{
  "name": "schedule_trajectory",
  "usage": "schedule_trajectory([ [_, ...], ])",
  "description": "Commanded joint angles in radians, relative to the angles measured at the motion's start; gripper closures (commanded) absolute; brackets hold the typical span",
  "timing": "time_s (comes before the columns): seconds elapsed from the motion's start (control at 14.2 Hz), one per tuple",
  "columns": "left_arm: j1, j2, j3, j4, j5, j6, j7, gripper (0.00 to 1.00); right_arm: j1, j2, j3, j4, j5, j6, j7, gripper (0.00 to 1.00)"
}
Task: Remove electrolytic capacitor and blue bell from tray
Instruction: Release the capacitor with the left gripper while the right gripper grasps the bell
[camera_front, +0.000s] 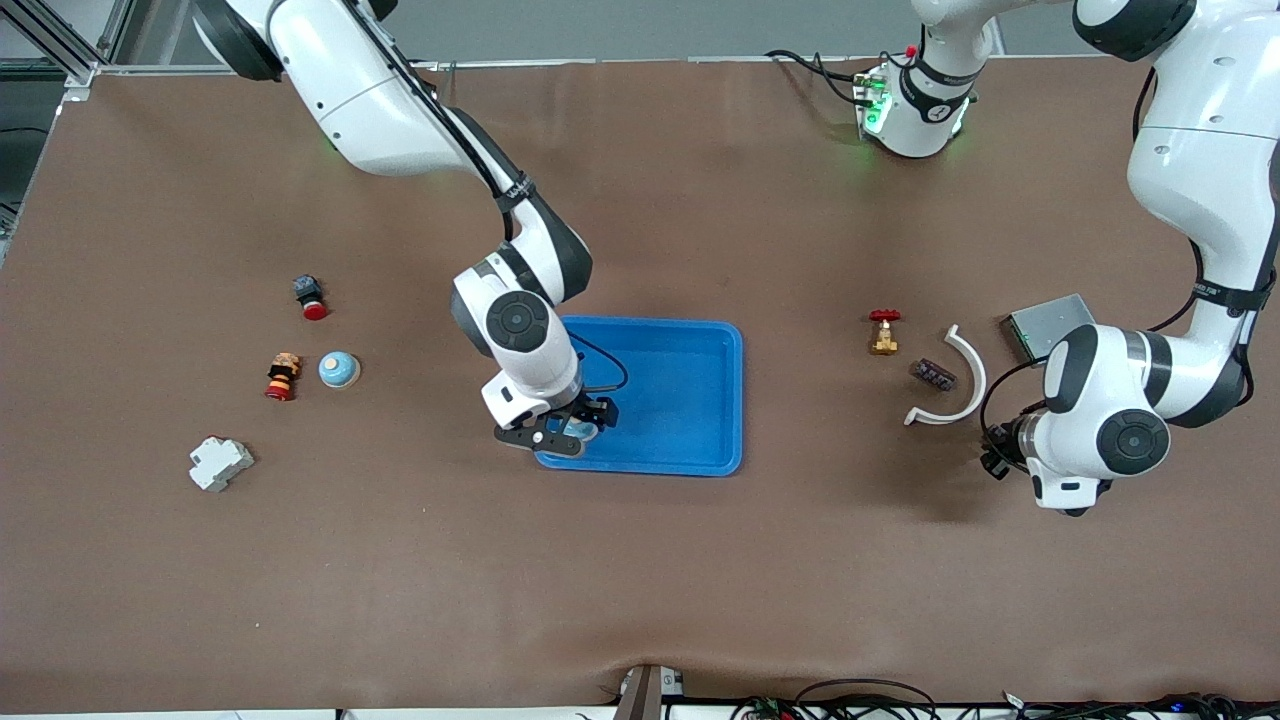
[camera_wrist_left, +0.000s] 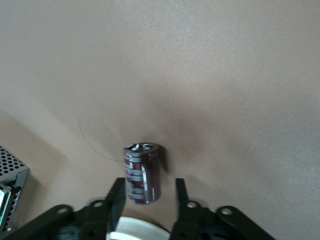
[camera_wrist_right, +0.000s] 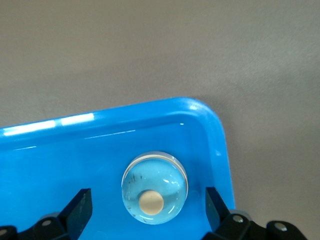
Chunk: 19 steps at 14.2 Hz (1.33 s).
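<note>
A light-blue bell (camera_wrist_right: 154, 187) with a cream button sits on the floor of the blue tray (camera_wrist_right: 150, 107), in its corner nearest the front camera at the right arm's end. My right gripper (camera_wrist_right: 147, 195) is open, with a finger on each side of the bell and a gap to each. In the front view the right gripper (camera_front: 565, 432) is low over that corner of the tray (camera_front: 738, 400). A dark maroon capacitor (camera_wrist_left: 142, 172) lies on its side on the table. My left gripper (camera_wrist_left: 149, 184) is open around it. In the front view the left gripper (camera_front: 995, 458) hides the capacitor.
Toward the right arm's end lie a second light-blue dome (camera_front: 339, 369), a red-and-black stacked part (camera_front: 283, 376), a red push button (camera_front: 310, 297) and a white breaker (camera_front: 220, 463). Near the left gripper lie a brass valve (camera_front: 884, 332), a small dark board (camera_front: 932, 374), a white curved piece (camera_front: 978, 368) and a grey metal box (camera_front: 1045, 325).
</note>
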Motion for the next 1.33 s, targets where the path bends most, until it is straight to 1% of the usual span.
schedule_trajectory([
  [0.0,-0.002,-0.027,-0.003,0.001,-0.007,0.004,-0.001,0.0,0.031,0.031,-0.029,0.038,-0.025,-0.01,0.041,0.0],
  [0.07,-0.002,-0.047,-0.014,0.012,-0.01,0.0,-0.006,0.0,0.031,0.037,-0.029,0.038,-0.024,-0.006,0.041,0.0],
  [0.21,0.007,-0.09,-0.061,0.036,-0.01,-0.031,-0.007,0.0,0.033,0.051,-0.029,0.041,-0.025,0.004,0.058,0.0],
  [0.49,0.006,-0.231,-0.11,0.047,-0.009,-0.109,0.031,0.0,0.036,0.063,-0.029,0.05,-0.027,0.004,0.062,0.0],
  [0.63,0.011,-0.271,-0.127,0.088,-0.01,-0.176,0.14,0.0,0.037,0.077,-0.029,0.068,-0.036,0.002,0.062,0.0],
  [0.77,0.014,-0.297,-0.129,0.137,-0.012,-0.239,0.258,0.0,0.039,0.082,-0.029,0.076,-0.041,0.001,0.059,0.0],
  [0.84,0.015,-0.308,-0.127,0.16,-0.021,-0.265,0.327,0.0,0.036,0.082,-0.029,0.078,-0.048,-0.001,0.058,0.04],
  [0.91,0.024,-0.32,-0.126,0.17,-0.033,-0.273,0.385,0.0,0.036,0.082,-0.029,0.078,-0.05,-0.001,0.055,0.2],
  [0.98,0.032,-0.335,-0.127,0.17,-0.033,-0.273,0.43,0.0,0.033,0.082,-0.029,0.078,-0.05,0.0,0.053,0.4],
  [1.05,0.032,-0.357,-0.126,0.171,-0.036,-0.273,0.462,0.0,0.033,0.082,-0.027,0.078,-0.048,0.001,0.052,0.72],
  [1.12,0.038,-0.374,-0.129,0.171,-0.044,-0.273,0.493,0.0,0.037,0.082,-0.027,0.079,-0.047,0.002,0.059,1.0],
  [1.26,0.072,-0.447,-0.126,0.171,-0.131,-0.273,0.568,0.0,0.036,0.082,-0.027,0.079,-0.041,0.001,0.062,1.0],
])
